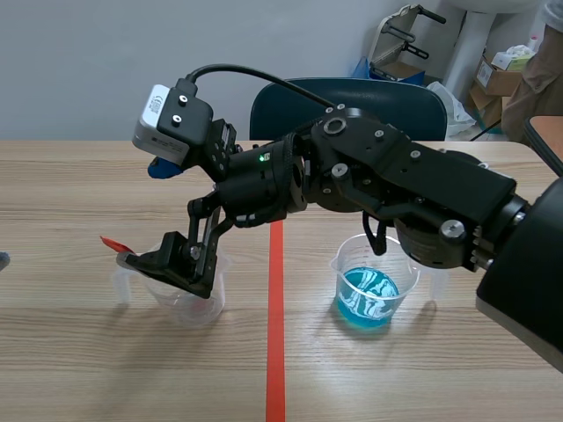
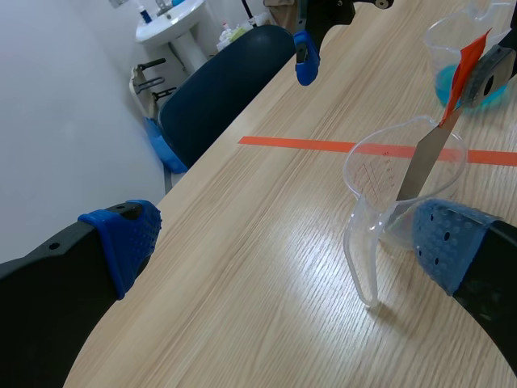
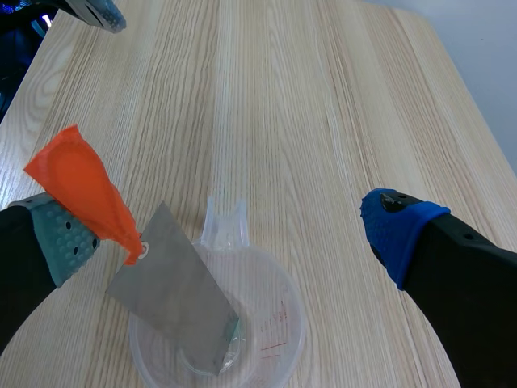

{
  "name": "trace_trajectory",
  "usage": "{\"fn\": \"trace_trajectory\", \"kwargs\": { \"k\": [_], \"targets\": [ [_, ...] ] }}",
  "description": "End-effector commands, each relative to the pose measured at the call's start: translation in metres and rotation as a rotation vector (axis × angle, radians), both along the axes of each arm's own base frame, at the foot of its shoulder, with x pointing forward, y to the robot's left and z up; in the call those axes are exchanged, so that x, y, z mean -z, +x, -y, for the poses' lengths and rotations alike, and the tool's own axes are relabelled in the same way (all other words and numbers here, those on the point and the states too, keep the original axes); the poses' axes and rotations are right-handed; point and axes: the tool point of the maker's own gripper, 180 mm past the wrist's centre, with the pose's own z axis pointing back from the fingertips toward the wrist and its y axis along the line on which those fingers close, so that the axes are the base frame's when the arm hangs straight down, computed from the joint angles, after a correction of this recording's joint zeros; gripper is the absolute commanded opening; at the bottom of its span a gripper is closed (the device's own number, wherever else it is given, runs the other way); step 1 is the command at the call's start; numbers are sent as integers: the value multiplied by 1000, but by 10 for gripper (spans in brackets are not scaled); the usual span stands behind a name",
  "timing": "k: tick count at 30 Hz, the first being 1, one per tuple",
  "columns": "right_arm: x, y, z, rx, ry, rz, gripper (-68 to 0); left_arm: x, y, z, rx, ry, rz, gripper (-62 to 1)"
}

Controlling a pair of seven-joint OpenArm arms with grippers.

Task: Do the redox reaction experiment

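Note:
A clear empty beaker (image 1: 189,303) stands left of the tape line. A grey metal strip (image 3: 178,283) with an orange tag (image 3: 85,190) leans inside it, the tag sticking out over the rim. My right gripper (image 3: 230,233) hangs over this beaker, open, with its grey-green pad (image 3: 60,238) right beside the tag. Nothing is pressed between its fingers. My left gripper (image 2: 287,242) is open well above the table, with the beaker (image 2: 380,174) just ahead of one blue pad (image 2: 452,242). A second beaker (image 1: 368,294) holds blue liquid, right of the tape line.
The right arm (image 1: 396,189) stretches across the table's middle above the blue-liquid beaker. A dark blue chair (image 1: 352,101) stands behind the table's far edge. Bare wood lies in front of both beakers.

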Motion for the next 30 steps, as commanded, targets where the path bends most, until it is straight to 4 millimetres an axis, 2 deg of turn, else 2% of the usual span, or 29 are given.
{"fn": "trace_trajectory", "kwargs": {
  "k": [1, 20, 30],
  "targets": [
    [-13, 1, -4, -15, 29, 15, 4, -8, 3, 4, 5, -24, 26, 14],
    [-8, -4, -14, -34, -12, 53, 4, -6, 4, 3, 1, -16, 21, 14],
    [8, -34, -21, -49, 19, -30, 4, -2, 5, 2, -11, 2, 6, 14]
  ]
}}
